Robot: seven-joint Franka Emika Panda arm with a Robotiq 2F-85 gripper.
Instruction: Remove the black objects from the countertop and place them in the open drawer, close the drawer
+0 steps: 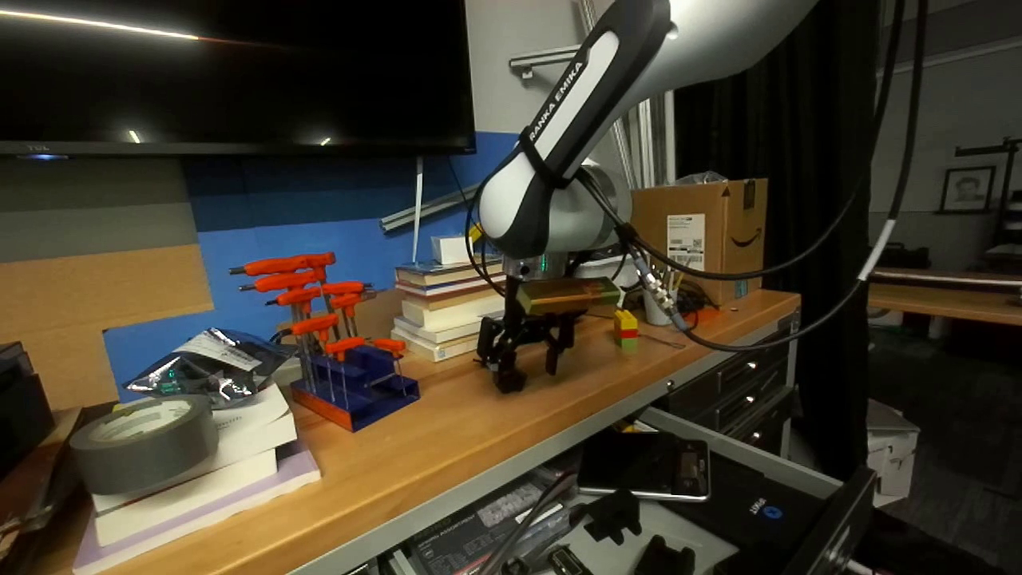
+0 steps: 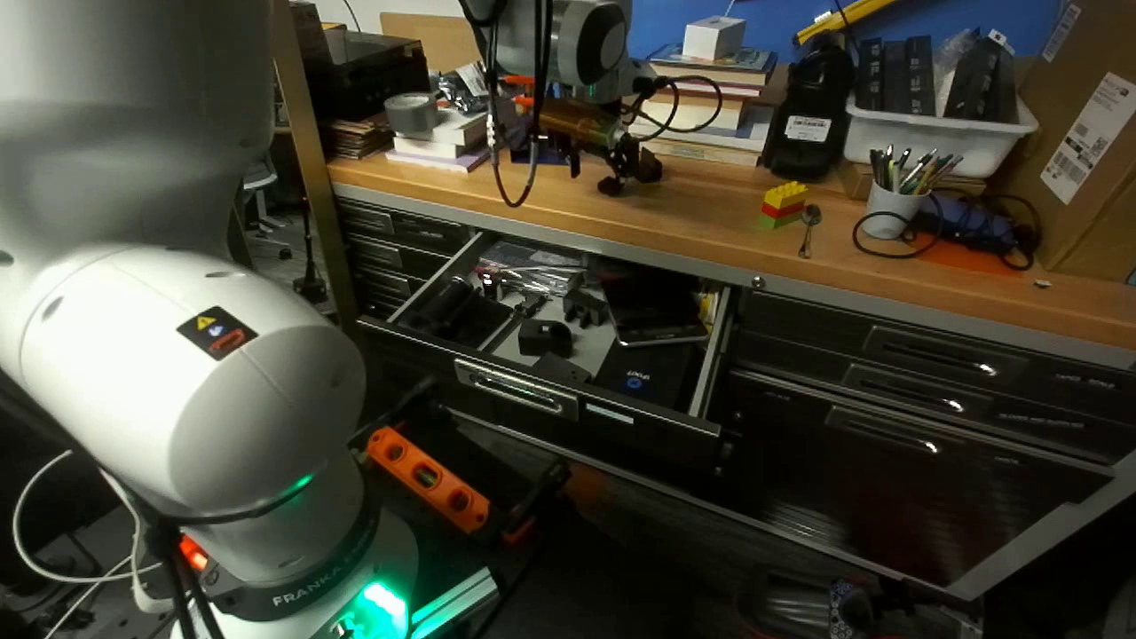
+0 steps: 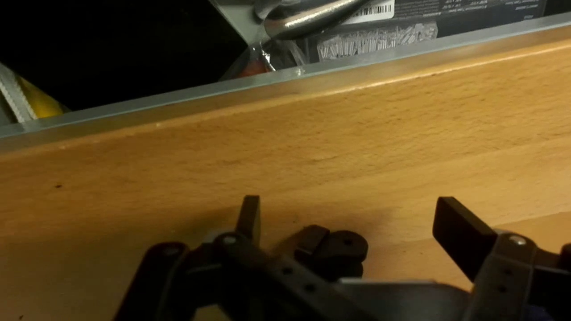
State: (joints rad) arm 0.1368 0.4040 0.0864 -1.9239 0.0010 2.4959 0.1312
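Two black lumps (image 2: 545, 339) lie in the drawer (image 2: 658, 439); one black piece (image 3: 337, 250), on the tabletop (image 3: 330, 151) below the spread gripper (image 3: 348, 207), and closing remain.

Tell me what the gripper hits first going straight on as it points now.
Straight down, the gripper would probably meet the black object seen between its open jaws; depth is unclear, so the jaws might reach the countertop first.

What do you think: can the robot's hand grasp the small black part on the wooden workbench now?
Probably yes: the hand is open, and in the wrist view the small black part appears between its fingers, with no obstacle visible.
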